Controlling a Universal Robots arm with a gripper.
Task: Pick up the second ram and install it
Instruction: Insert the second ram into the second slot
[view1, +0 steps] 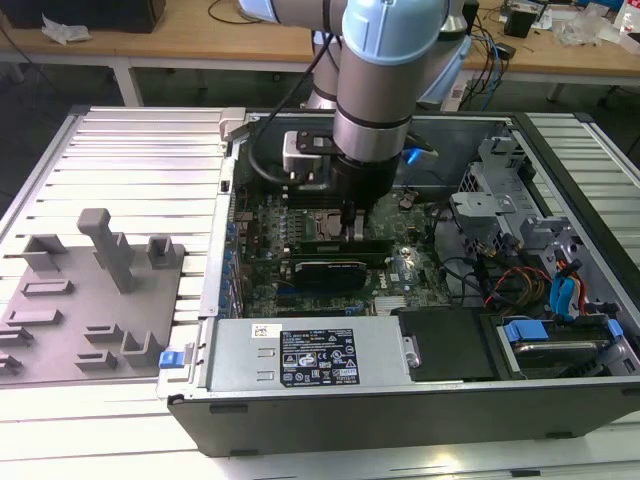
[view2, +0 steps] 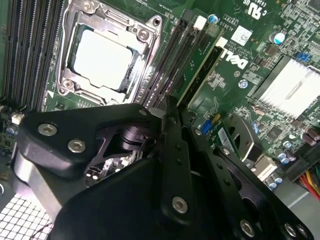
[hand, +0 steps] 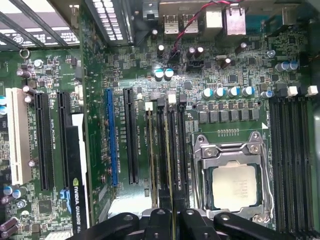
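My gripper is down inside the open computer case, over the memory slots beside the CPU socket. In the first wrist view the second ram shows edge-on as a thin line held above the black slots. It runs between my two fingertips, and the gripper is shut on it. Another stick stands two slots farther from the socket. In the second wrist view the green stick is the second ram, held above the slots between the gripper's black fingers.
A black graphics card lies close in front of the gripper. Further memory slots run on the socket's other side. Drive cages and cables fill the case at the exterior view's right. A grey fixture tray stands outside the case on the left.
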